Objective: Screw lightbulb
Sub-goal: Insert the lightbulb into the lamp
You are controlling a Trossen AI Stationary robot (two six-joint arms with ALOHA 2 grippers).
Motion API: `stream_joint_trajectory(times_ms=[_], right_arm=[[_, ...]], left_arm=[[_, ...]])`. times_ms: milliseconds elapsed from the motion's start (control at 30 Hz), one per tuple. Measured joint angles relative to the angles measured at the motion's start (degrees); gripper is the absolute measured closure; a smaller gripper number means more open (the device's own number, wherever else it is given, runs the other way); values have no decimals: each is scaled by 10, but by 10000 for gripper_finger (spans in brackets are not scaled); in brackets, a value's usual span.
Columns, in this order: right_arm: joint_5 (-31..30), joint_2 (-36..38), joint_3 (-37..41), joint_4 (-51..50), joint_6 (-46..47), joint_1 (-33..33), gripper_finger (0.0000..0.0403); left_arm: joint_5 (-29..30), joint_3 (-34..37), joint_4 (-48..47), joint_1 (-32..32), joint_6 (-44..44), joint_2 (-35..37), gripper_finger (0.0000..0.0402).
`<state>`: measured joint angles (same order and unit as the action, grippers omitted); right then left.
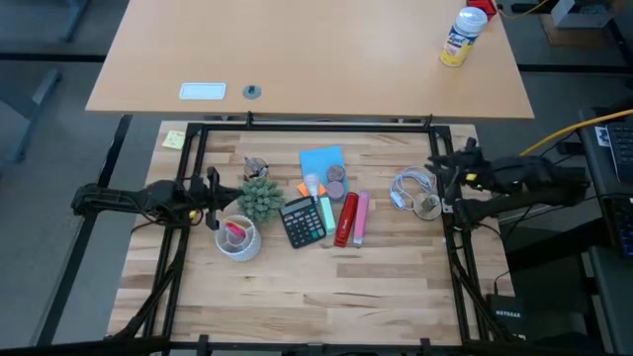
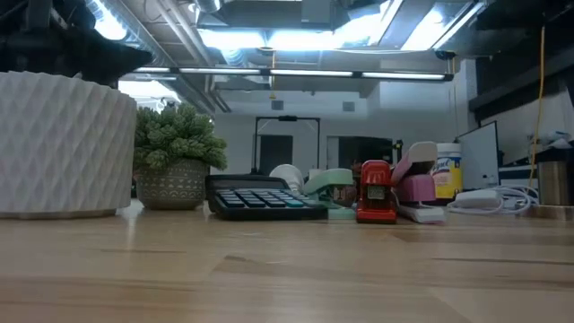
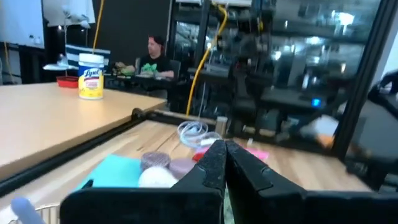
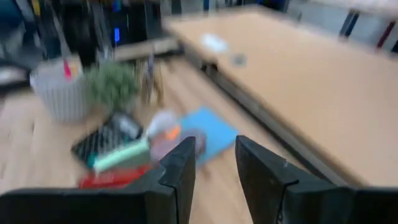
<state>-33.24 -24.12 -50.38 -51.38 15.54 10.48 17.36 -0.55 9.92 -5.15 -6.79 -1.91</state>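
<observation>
The lightbulb [image 1: 314, 184], small, white and rounded, lies on the table by the blue pad [image 1: 321, 160], behind the black calculator [image 1: 304, 220]. It also shows in the low view [image 2: 285, 174], the left wrist view [image 3: 155, 178] and the right wrist view [image 4: 163, 122]. My left gripper [image 1: 213, 194] hovers at the table's left, beside the small plant [image 1: 260, 198]; it is shut and empty [image 3: 224, 148]. My right gripper [image 1: 436, 180] hovers at the table's right, by the coiled white cable [image 1: 413, 188]; it is open and empty [image 4: 214, 148].
A white ribbed cup [image 1: 237, 237] with a red thing in it stands near the left gripper. A red stapler [image 1: 346, 218], a pink one [image 1: 361, 218], a green item [image 1: 326, 213] and round greyish discs [image 1: 336, 180] crowd the middle. A black frame [image 1: 316, 125] borders the worktop.
</observation>
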Motion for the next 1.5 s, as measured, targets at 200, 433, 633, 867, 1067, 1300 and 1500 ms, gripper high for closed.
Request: stream_joint_trajectory(times_ms=[200,433,633,867,1067,1300,1500], right_arm=[[52,-149,-94,-194,152,0,283],[110,-284,-153,-388,311,0,283],[134,-347,-130,-385,326,0,283],[143,-353,-64,-385,408,0,283],[173,-317,17,-383,481,0,283],[182,-299,44,-346,509,0,288],[142,-303,53,-319,527,-1,309]], left_arm=[[0,0,32,0,26,0,400],[0,0,26,0,27,0,400],[0,0,24,0,27,0,400],[0,0,6,0,43,0,400],[0,0,-13,0,44,0,400],[0,0,-21,0,40,0,400],[0,0,-20,0,41,0,400]])
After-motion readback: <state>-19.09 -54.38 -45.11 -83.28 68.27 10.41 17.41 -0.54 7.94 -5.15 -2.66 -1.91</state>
